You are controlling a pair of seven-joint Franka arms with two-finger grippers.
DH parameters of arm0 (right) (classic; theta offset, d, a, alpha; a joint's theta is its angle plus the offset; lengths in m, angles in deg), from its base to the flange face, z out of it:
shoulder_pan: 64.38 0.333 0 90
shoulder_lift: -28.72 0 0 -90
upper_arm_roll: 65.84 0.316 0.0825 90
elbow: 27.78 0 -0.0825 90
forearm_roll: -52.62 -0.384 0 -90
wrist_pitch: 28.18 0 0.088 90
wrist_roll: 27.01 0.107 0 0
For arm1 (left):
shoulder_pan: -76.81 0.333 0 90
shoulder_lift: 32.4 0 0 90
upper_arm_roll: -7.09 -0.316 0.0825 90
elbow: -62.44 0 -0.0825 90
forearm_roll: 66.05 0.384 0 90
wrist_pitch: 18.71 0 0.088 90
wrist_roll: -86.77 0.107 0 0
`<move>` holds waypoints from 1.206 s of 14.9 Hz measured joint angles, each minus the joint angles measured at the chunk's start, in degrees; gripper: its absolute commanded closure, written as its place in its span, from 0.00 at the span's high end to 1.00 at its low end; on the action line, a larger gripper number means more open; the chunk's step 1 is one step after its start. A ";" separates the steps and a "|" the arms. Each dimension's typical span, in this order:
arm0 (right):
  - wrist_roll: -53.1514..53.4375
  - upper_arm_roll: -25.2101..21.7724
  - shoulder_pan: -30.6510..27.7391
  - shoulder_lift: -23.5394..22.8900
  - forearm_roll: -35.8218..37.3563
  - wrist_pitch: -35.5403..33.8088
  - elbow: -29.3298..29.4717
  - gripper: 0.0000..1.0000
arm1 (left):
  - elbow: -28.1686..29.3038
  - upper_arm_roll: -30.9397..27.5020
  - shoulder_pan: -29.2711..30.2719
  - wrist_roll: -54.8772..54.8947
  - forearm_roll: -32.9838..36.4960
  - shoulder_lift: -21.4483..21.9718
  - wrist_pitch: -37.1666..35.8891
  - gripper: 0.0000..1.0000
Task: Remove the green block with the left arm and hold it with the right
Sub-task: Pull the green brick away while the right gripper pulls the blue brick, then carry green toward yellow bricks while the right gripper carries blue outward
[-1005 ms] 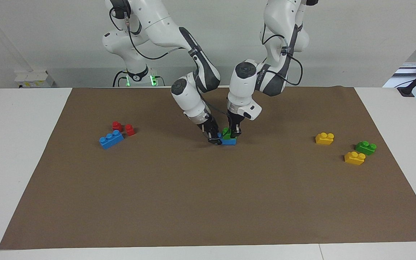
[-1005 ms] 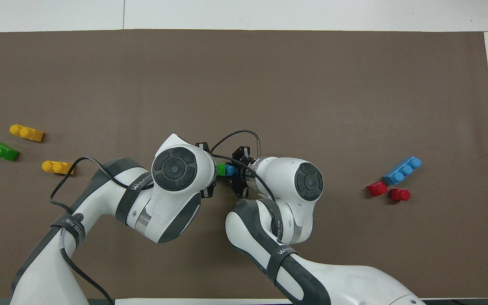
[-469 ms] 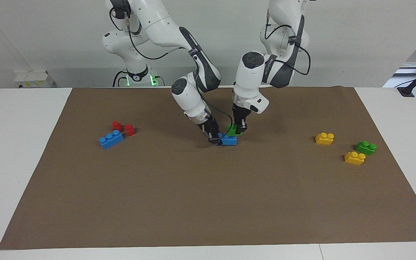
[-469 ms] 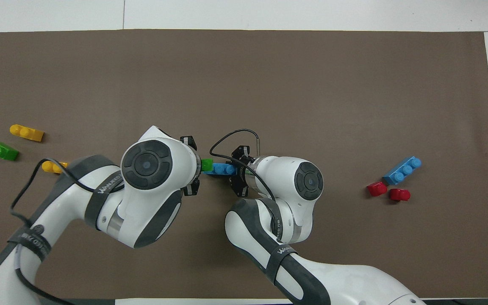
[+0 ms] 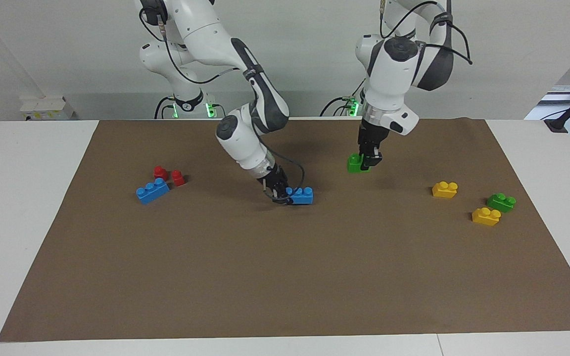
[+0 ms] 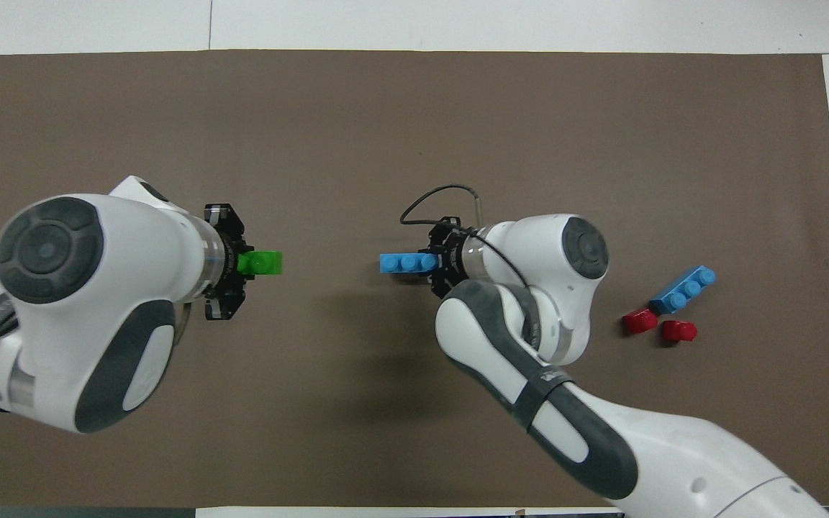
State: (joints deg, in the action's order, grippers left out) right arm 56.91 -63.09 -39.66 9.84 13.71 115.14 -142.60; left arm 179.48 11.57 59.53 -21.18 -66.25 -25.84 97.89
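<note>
My left gripper (image 5: 368,160) is shut on one end of a bright green block (image 5: 355,163) and holds it above the brown mat (image 5: 285,277), toward the left arm's end. In the overhead view the green block (image 6: 263,262) sticks out of the left gripper (image 6: 244,263). My right gripper (image 5: 282,194) is shut on one end of a blue brick (image 5: 302,196), low at the mat's middle. The overhead view shows that blue brick (image 6: 404,263) in the right gripper (image 6: 435,262). The two bricks are well apart.
A second green block (image 5: 501,202) and two yellow bricks (image 5: 445,189) (image 5: 486,216) lie at the left arm's end. Another blue brick (image 5: 152,190) and two red blocks (image 5: 160,172) (image 5: 178,178) lie at the right arm's end.
My left gripper pulled the green block off the blue brick, lifted it and carried it toward the left arm's end. My right gripper shifted slightly with the blue brick.
</note>
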 measured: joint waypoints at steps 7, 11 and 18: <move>-24.51 -0.41 -25.39 3.10 8.63 -21.99 4.93 0.00 | -1.24 -0.28 13.20 28.49 -1.26 1.75 -3.02 0.00; -31.65 -0.38 -30.51 2.30 8.71 -22.56 3.52 0.00 | -1.18 -0.47 19.37 43.33 -3.92 0.43 -2.43 0.00; -36.23 -0.37 -35.04 1.27 8.71 -22.55 1.90 0.00 | -1.24 -0.53 22.11 44.69 -3.94 -9.50 8.71 0.00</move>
State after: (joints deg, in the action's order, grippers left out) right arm 20.67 -63.46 -74.69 11.11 22.42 92.60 -140.70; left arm 178.24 11.04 81.64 23.51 -70.19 -35.33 106.60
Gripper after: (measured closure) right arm 0.656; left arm 0.656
